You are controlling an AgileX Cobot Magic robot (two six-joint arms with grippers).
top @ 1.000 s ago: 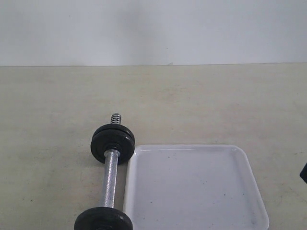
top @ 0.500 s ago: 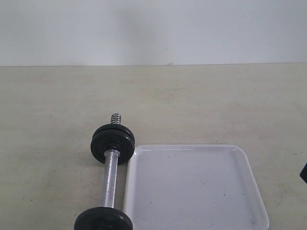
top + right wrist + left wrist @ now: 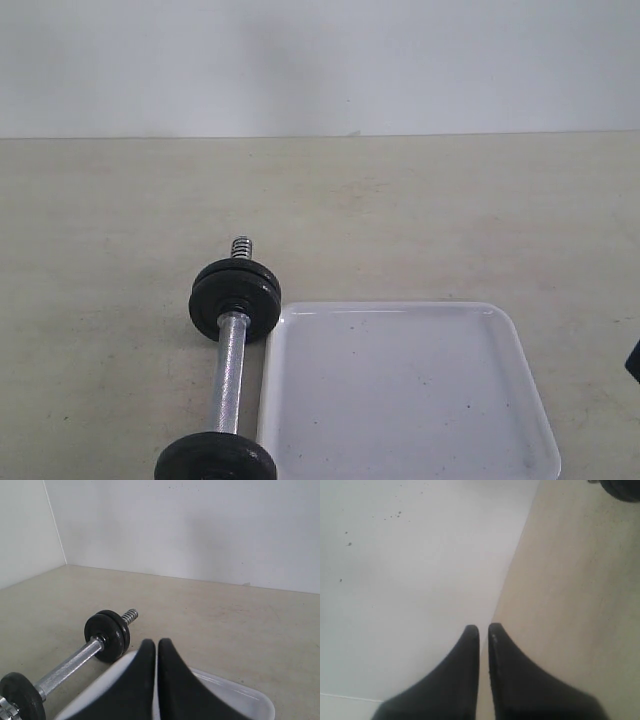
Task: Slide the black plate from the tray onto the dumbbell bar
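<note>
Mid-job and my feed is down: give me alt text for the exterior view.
A chrome dumbbell bar with black discs lies on a beige table, alongside the left edge of a white tray. The tray's visible part holds only dark specks.

Chrome dumbbell bar [image 3: 229,370] beside white tray [image 3: 400,400]

The left gripper [image 3: 483,630] ends in two black fingers [image 3: 457,680], broad at the base and narrowing to blunt, rounded points; their matte surface is smooth, with a pale fleck near one tip and a faint sheen along an inner edge. The right gripper [image 3: 156,645] carries a matching pair of fingers [image 3: 175,685], plain black, tapering the same way, their outlines soft and slightly blurred up close.
</note>
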